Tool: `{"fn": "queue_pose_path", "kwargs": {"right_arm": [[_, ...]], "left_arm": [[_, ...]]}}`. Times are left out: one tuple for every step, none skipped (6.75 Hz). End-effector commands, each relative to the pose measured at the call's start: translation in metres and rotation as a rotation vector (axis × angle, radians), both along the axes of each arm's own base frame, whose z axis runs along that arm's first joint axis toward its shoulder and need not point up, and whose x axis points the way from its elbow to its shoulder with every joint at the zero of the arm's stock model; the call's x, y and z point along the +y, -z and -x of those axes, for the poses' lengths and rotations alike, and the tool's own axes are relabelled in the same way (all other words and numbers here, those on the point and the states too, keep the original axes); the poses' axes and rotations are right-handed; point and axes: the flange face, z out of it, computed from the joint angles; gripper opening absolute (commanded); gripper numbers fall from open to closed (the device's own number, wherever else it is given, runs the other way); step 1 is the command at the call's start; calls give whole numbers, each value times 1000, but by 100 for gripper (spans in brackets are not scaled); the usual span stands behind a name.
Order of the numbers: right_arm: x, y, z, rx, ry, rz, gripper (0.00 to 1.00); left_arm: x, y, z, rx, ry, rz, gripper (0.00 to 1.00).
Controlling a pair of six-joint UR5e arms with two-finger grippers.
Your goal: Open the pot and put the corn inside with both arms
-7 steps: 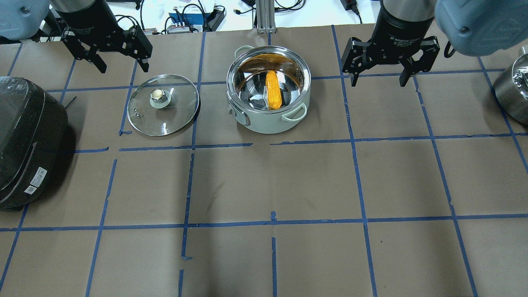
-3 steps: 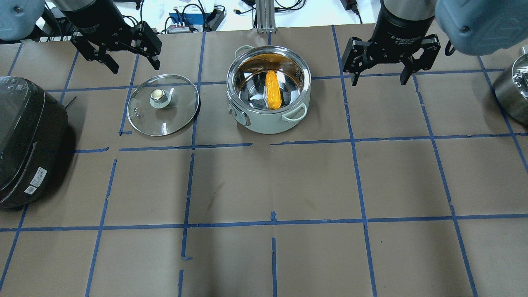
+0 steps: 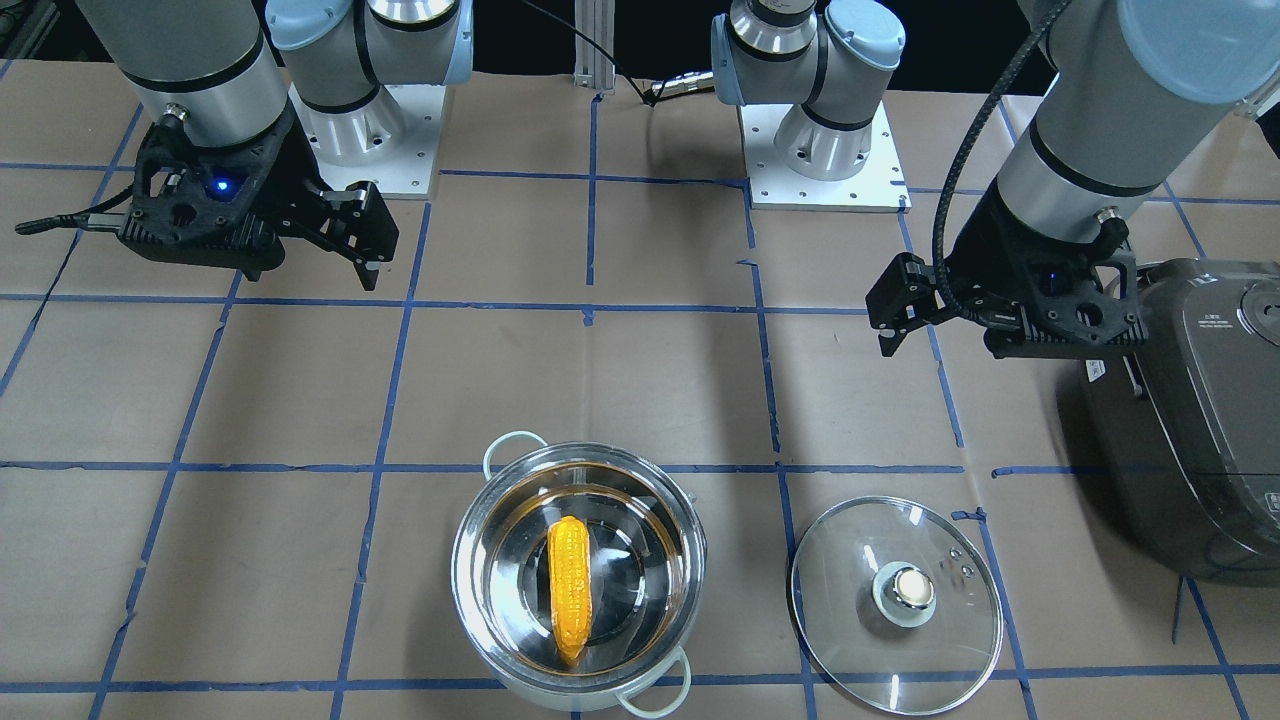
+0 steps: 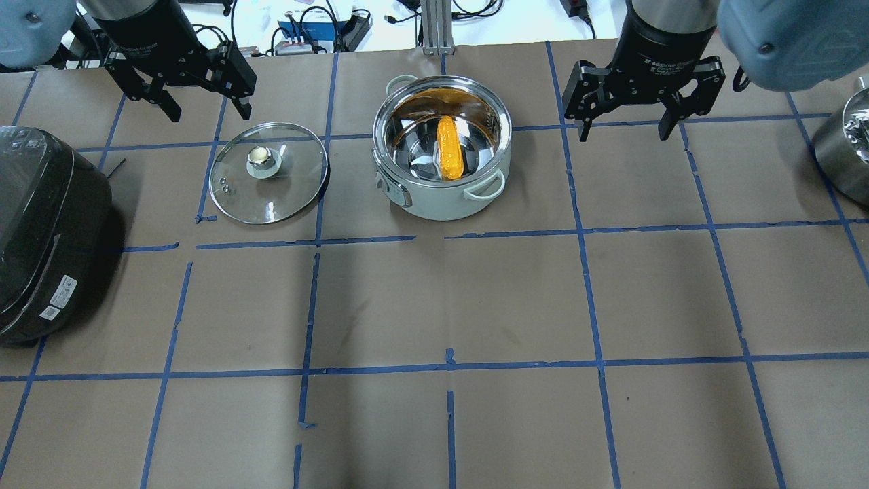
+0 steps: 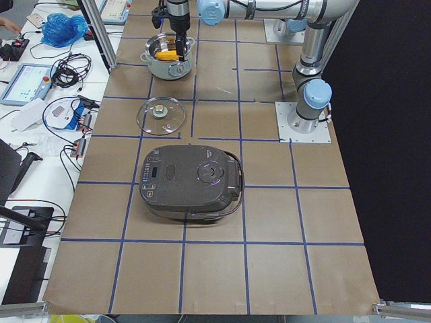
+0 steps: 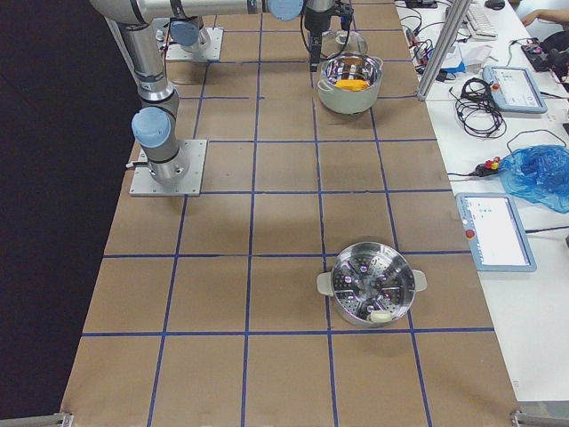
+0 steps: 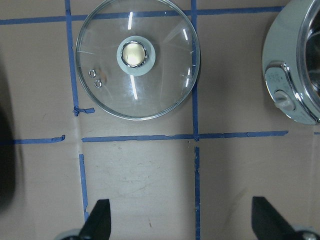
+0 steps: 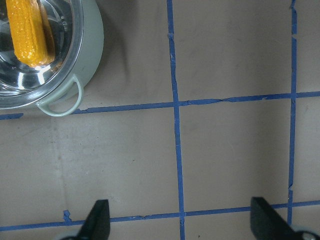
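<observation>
The pale green pot [image 4: 441, 204] stands open at the far middle of the table, with the yellow corn cob [image 4: 449, 156] lying inside it. Its glass lid [image 4: 268, 173] lies flat on the table to the pot's left, knob up. My left gripper [image 4: 207, 109] is open and empty, hovering above the table beyond the lid. My right gripper [image 4: 624, 132] is open and empty, hovering to the right of the pot. The left wrist view shows the lid [image 7: 135, 55] and the pot's wall [image 7: 285, 95]. The right wrist view shows the corn [image 8: 30, 32] in the pot [image 8: 90, 45].
A black rice cooker [image 4: 41, 231] sits at the table's left edge. A steel steamer pot [image 4: 842, 149] stands at the right edge. Cables and devices lie beyond the far edge. Brown paper with blue tape lines covers the table.
My left gripper drifted a little right, then back left, staying open beyond the lid. My right gripper has hardly moved. Pot, corn and lid are unchanged.
</observation>
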Motion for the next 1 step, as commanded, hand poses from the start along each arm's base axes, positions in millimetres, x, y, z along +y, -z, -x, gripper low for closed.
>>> {"fn": "queue_pose_path", "kwargs": {"right_arm": [[-1, 0, 1, 3, 0, 2, 100]], "left_arm": [[1, -1, -1, -1, -2, 2, 100]]}}
